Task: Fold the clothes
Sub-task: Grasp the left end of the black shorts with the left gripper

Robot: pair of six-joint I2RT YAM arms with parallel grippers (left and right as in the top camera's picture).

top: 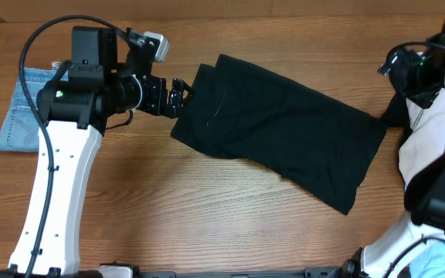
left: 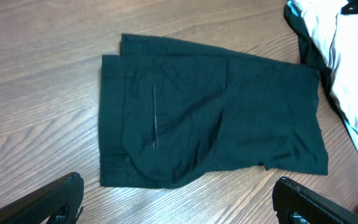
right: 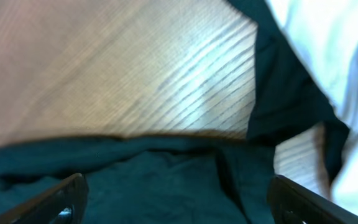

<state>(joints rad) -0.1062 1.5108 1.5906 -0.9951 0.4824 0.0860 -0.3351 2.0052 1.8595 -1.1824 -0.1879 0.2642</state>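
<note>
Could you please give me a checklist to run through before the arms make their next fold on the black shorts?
1. The left claw open and empty: ok; it sits at the near end of the black shorts.
2. The right claw open: ok; dark cloth lies beneath it.
3. Shorts lying flat on the table: ok, apart from a soft crease.
4. Layers lined up at the end by the left claw: not ok, they are offset.
5. The denim shorts apart from the black pair: ok.
</note>
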